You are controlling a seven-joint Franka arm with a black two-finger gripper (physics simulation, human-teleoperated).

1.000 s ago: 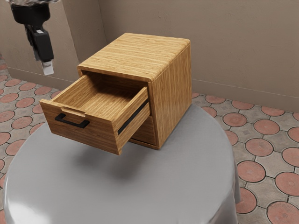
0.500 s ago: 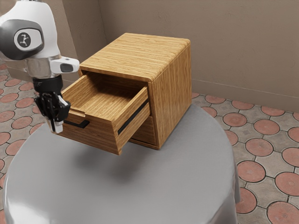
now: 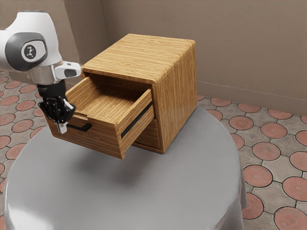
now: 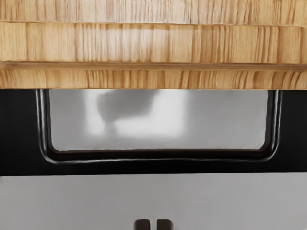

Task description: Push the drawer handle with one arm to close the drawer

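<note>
Gripper point(image 3: 62, 128) hides one end of the handle point(image 3: 86, 127) from me; can't tell whether they touch. Open drawer point(image 3: 98, 139) covers most of the lower one point(image 3: 149, 135). Arm point(image 3: 31, 43) cropped at the exterior view's left, table point(image 3: 158, 196) at its lower edge.

Plain walled room or paved court; which of the two cannot be told. The wall point(image 3: 240, 48), matt beige-brown, crosses the top of the exterior view, forms corners at upper left, and carries a low band point(image 3: 259, 97) along its foot. The floor point(image 3: 239, 174), at left and right, is paved with reddish discs point(image 3: 266, 151) among grey-beige stones. A round table point(image 3: 192, 191) under smooth grey cloth occupies the lower centre.
</note>
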